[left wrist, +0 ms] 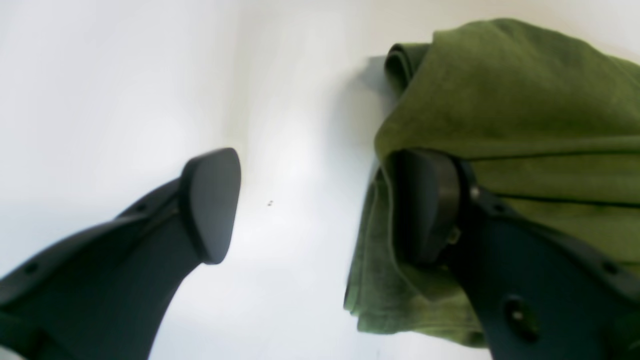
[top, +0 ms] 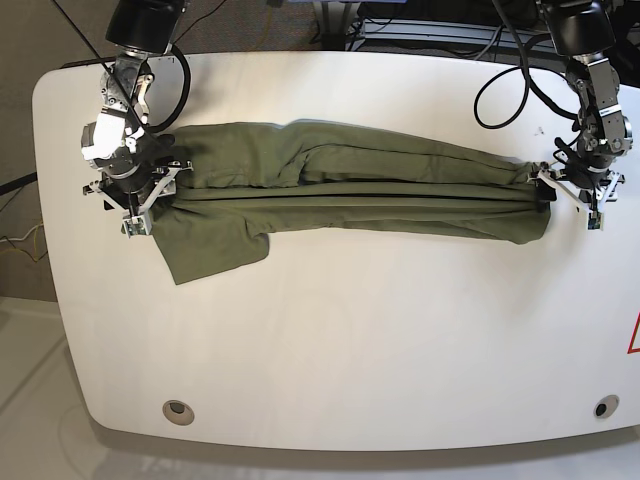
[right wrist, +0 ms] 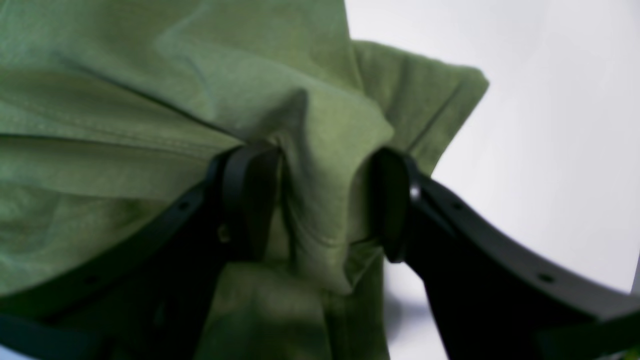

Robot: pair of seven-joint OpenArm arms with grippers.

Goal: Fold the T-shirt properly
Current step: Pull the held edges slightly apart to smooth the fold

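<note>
The olive-green T-shirt lies across the white table as a long narrow band folded lengthwise, with one sleeve sticking out toward the front at the left. At the band's right end my left gripper stands partly open; one fingertip is over bare table, and the other is tucked under the shirt's folded edge. My right gripper is at the left end, its jaws apart with a loose hump of fabric between them.
Both arms reach in from the table's far edge, where black cables loop behind the right one. Two round holes sit near the front edge. A red mark shows at the right edge.
</note>
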